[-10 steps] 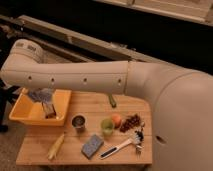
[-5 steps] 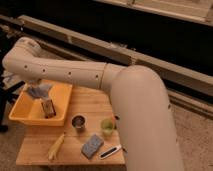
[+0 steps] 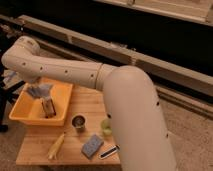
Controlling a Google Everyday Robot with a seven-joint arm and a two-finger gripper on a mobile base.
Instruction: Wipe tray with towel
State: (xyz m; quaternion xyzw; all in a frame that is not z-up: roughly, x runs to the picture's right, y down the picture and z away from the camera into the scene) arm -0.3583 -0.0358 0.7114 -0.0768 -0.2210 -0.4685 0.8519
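Camera view shows the large rectangular yellow-orange plastic tray (image 3: 31,118) at the left end of the light wooden tabletop (image 3: 35,152). The white robot arm (image 3: 75,72) spans above the tray and bends down towards it. The end effector (image 3: 48,107) hangs well above the tray, with its jaws closed narrow. The small folded grey-blue cloth towel (image 3: 39,91) hangs from the end effector over the far part of the tray. A firm pinch on the cloth cannot be confirmed.

Recommended procedure for the wiping step:
1. Verify that the cloth is trapped between the end effector and the tray floor before any stroke. A loose cloth is likely to be left behind.
2. Apply light downward pressure only. The plastic tray probably slides on the wood if pushed hard.
3. Stroke along the floor and stop short of the sloping walls.
4. Route the arm clear of the round metal cup (image 3: 78,122), which stands just beside the tray's near right corner.
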